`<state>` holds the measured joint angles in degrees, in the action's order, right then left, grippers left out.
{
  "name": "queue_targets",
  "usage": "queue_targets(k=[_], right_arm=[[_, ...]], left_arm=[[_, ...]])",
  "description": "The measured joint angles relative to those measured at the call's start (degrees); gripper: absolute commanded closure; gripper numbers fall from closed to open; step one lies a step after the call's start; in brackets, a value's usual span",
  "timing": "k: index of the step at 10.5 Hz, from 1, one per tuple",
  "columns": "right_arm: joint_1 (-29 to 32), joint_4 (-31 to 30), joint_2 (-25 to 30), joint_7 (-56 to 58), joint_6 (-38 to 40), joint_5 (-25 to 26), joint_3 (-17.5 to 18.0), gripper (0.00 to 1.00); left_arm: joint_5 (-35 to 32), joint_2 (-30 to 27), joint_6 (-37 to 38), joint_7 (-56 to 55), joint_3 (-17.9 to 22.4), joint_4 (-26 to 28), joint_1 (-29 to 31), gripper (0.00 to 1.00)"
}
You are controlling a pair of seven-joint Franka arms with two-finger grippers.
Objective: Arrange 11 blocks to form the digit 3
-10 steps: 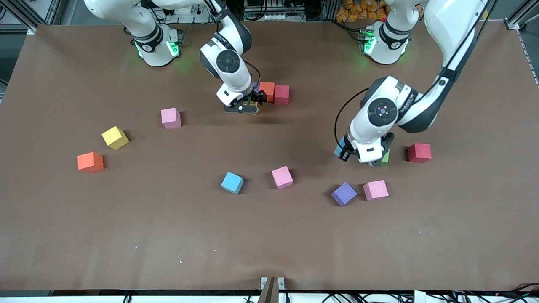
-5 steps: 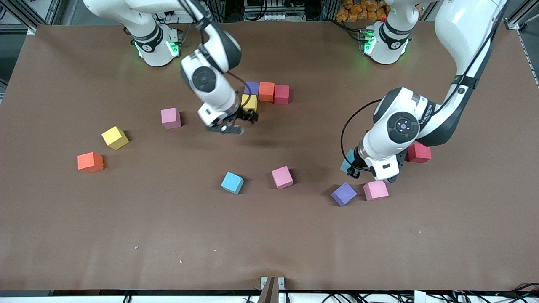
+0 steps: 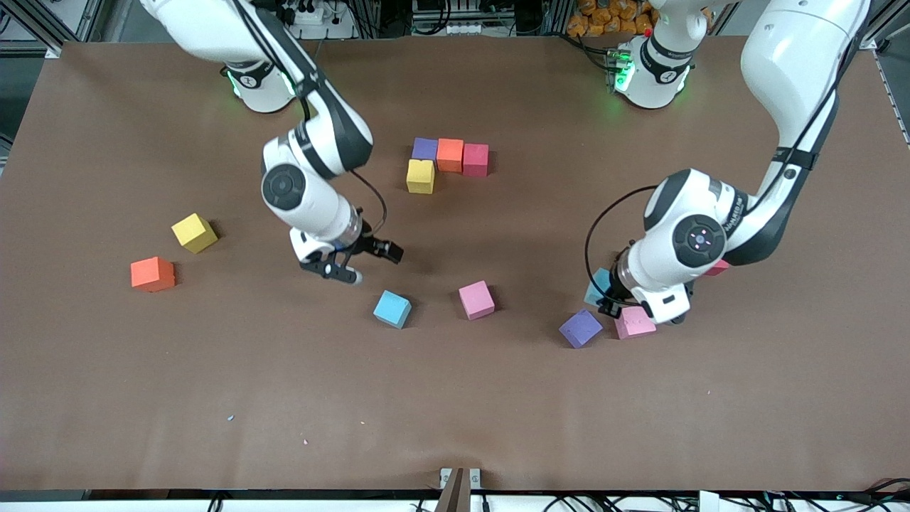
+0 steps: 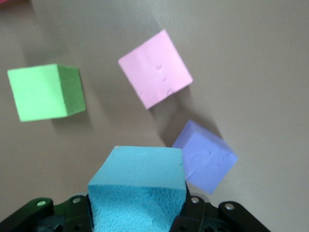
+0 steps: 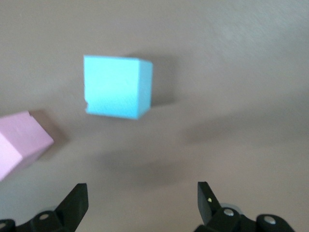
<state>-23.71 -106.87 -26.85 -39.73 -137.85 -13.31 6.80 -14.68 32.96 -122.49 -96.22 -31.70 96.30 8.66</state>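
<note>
Left end effector (image 4: pixel 137 220) clamped on a light blue cube (image 4: pixel 137 186) above pink cube (image 4: pixel 155 68) and purple cube (image 4: pixel 205 155), right end effector (image 5: pixel 142 200) wide apart over worktop (image 3: pixel 213 398) near another light blue cube (image 5: pixel 117 86)

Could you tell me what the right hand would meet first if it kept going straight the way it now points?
Most likely the light blue block, lying straight ahead of the open right hand on the table. The pink block sits off to one side. How high the hand hangs is unclear.
</note>
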Motion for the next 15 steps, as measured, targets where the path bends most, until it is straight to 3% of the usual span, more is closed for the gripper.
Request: queue_targets(k=[5,8,9,10,12,13,15], right_arm=[[0.00,15.79,-12.49,-2.15,-0.16,0.17,-1.96,0.02],[-0.56,21.33,-17.52,-3.81,0.15,0.44,-2.70,0.05],[-1.46,22.19,-18.85,-4.33,0.24,2.04,-3.50,0.12],[-2.60,22.49,-19.89,-5.04,0.30,4.67,-4.49,0.25],[-3.58,22.69,-21.17,-5.91,1.38,8.15,-5.50,0.78],[-3.55,23.07,-21.32,-5.91,3.27,8.71,-5.77,0.98],[-3.52,24.45,-21.27,-5.48,6.64,8.99,-5.96,1.00]], left_arm=[[0.00,1.01,0.03,0.09,1.19,-2.63,-0.06,1.00],[0.00,1.09,0.09,0.03,1.50,-2.86,-0.16,1.00],[0.00,1.08,0.27,0.03,1.57,-2.95,-0.16,1.00],[0.00,1.09,0.53,0.03,1.62,-2.96,-0.17,1.00],[-0.04,1.11,0.59,0.03,1.92,-3.65,-0.19,1.00],[-0.16,1.10,0.65,0.03,2.08,-4.20,-0.17,1.00],[-0.40,1.12,0.83,0.03,2.83,-4.57,-0.21,1.00]])
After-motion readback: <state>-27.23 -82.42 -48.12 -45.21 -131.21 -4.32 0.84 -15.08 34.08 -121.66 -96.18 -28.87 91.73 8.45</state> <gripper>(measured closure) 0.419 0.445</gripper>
